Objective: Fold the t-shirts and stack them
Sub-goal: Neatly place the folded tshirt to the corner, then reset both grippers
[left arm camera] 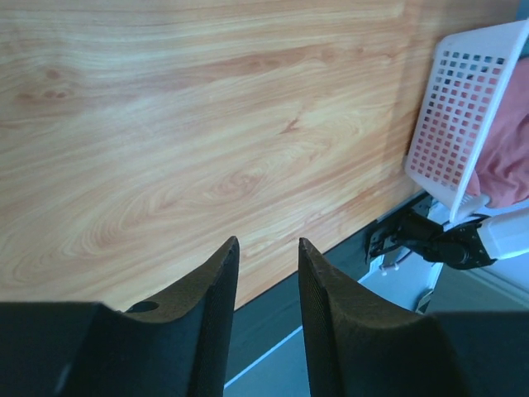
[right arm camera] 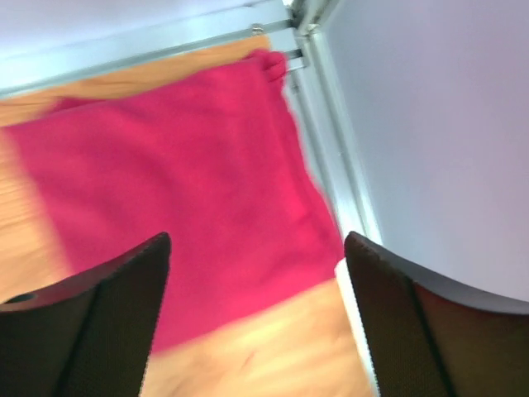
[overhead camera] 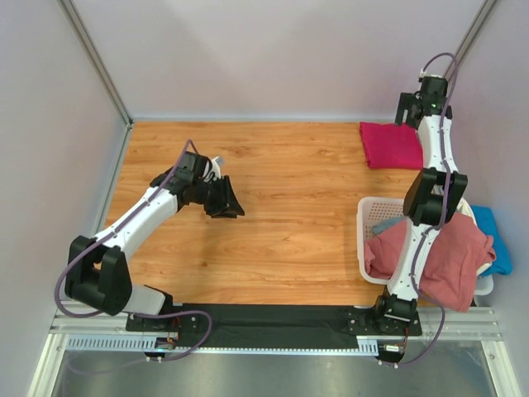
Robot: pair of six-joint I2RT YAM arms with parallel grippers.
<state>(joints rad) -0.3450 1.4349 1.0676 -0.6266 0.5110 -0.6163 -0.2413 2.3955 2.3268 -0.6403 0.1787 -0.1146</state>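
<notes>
Top view: one magenta-red t-shirt (overhead camera: 390, 145) lies folded at the worktop's (overhead camera: 273, 215) far right, a pink t-shirt (overhead camera: 446, 256) and a blue t-shirt (overhead camera: 493, 231) heaped unfolded at the basket (overhead camera: 364, 222), anything beneath hidden; left wrist: left fingers (left arm camera: 216, 289) slightly parted, empty; right wrist: right fingers (right arm camera: 438, 331) wide apart, empty, above the blurred red cloth.

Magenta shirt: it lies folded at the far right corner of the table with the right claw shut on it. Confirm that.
Wrong in one respect. The magenta shirt does lie folded at the far right corner, but the right claw is open, not shut on it. The right wrist view shows its fingers spread wide apart, gripping nothing, with the shirt beyond them.
</notes>
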